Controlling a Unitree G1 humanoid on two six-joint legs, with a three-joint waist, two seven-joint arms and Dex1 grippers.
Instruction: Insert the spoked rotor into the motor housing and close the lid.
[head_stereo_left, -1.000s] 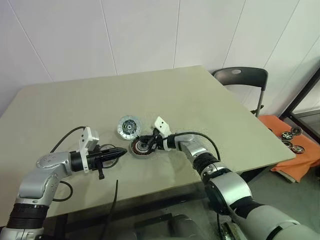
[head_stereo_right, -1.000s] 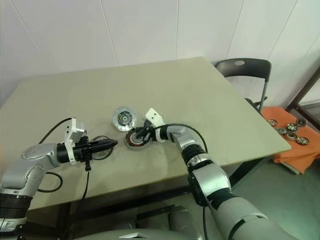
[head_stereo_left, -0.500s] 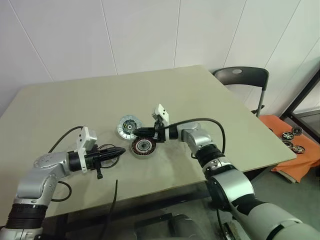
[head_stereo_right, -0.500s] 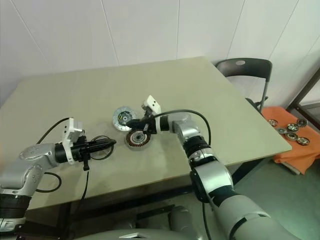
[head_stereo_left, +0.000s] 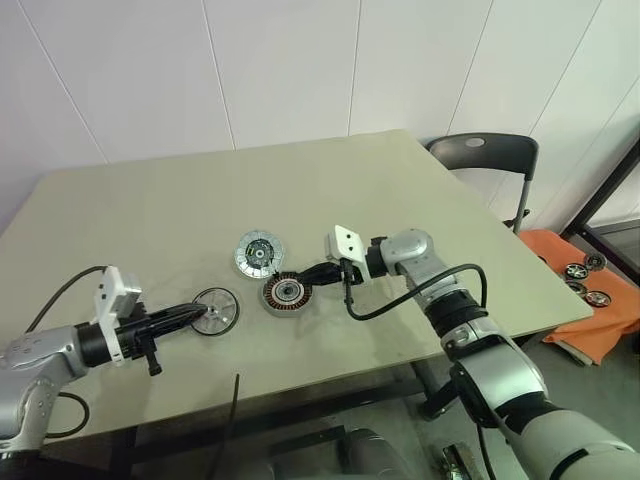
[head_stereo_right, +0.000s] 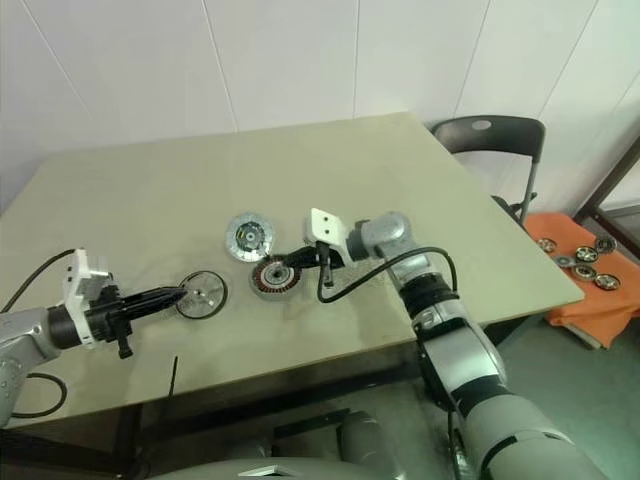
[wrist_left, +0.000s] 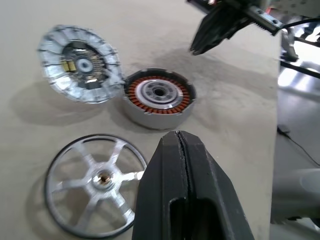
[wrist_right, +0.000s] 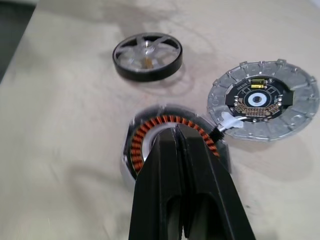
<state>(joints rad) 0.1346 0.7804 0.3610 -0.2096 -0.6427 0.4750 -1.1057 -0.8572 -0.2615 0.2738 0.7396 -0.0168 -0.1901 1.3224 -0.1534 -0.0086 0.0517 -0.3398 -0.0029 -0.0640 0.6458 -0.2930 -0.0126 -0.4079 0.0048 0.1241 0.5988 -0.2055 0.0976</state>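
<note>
The spoked rotor (head_stereo_left: 215, 311) lies flat on the beige table (head_stereo_left: 150, 210), with its black rim and silvery spokes in plain sight. My left gripper (head_stereo_left: 197, 315) is shut and empty, its tip in the air near the rotor. Just right of the rotor sits the motor housing (head_stereo_left: 285, 293), its copper windings facing up. The lid (head_stereo_left: 258, 253) lies behind the housing, touching it, circuit side up. My right gripper (head_stereo_left: 312, 274) is shut and empty, and hovers just above the housing's right edge. The left wrist view shows the rotor (wrist_left: 95, 182), the housing (wrist_left: 159, 97) and the lid (wrist_left: 80, 62).
A black chair (head_stereo_left: 480, 155) stands beyond the table's far right corner. An orange cloth (head_stereo_left: 600, 300) with several small wheels lies low at the right. Black cables trail from both wrists over the table's near part.
My left arm has drawn back to the left, leaving the rotor uncovered. My right gripper has risen off the housing, rolled, and moved a little to the right.
</note>
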